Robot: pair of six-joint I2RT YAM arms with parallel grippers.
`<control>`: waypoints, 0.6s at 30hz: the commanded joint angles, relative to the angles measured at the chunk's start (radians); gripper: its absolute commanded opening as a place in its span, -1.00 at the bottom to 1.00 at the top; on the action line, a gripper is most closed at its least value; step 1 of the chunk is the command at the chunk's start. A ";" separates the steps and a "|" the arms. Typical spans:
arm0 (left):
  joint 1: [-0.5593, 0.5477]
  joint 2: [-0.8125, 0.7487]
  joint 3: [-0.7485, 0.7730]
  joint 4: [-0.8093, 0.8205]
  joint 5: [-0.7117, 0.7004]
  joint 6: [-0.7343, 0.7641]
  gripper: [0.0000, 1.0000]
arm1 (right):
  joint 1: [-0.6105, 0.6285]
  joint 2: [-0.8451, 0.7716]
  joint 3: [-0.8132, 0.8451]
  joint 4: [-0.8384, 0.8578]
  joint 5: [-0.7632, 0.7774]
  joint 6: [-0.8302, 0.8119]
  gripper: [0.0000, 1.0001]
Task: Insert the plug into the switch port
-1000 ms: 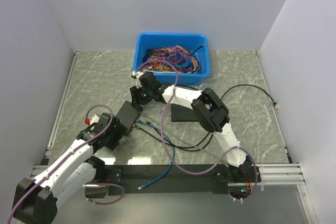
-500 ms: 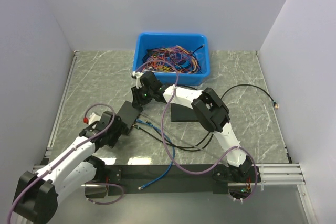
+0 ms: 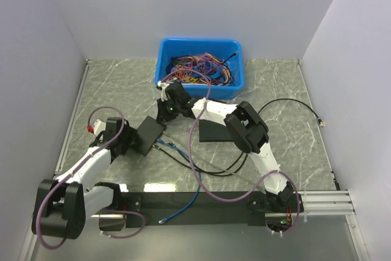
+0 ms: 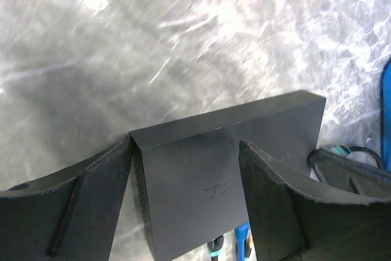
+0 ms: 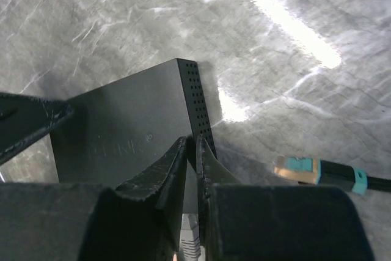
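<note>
The switch [image 3: 149, 136] is a flat dark charcoal box lying left of centre; its port row does not show in any view. My left gripper [image 3: 129, 140] stands open at its left end. In the left wrist view the gripper [image 4: 185, 145] straddles the switch [image 4: 189, 178], one finger touching a corner. My right gripper [image 3: 164, 116] hovers at the box's far corner. Its fingers [image 5: 190, 140] are almost together over the vented side of the switch [image 5: 122, 132]. A pale ribbed piece [image 5: 192, 246] shows low in the gap; whether it is held is unclear. A teal-booted plug [image 5: 297, 169] lies loose on the table.
A plain black slab [image 3: 214, 131] lies right of the switch. A blue bin [image 3: 198, 95] of coloured wires stands at the back. Black and blue cables [image 3: 183, 157] trail from the switch toward the near edge. A thin black cable loop [image 3: 293, 103] lies at right.
My left arm swung toward the back, bringing its gripper to the switch's left end. The right gripper's fingers closed from half open to almost together.
</note>
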 commanded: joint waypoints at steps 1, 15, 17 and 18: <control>-0.001 0.070 0.031 0.170 0.127 0.032 0.49 | 0.051 -0.006 -0.028 -0.121 -0.070 0.046 -0.68; 0.089 0.355 0.318 0.196 0.163 0.165 0.46 | 0.126 0.111 0.211 -0.181 -0.186 0.164 -0.64; 0.128 0.400 0.362 0.181 0.195 0.192 0.43 | 0.126 0.131 0.276 -0.214 -0.181 0.165 -0.63; 0.128 0.433 0.391 0.186 0.212 0.201 0.43 | 0.123 0.151 0.291 -0.221 -0.193 0.165 -0.63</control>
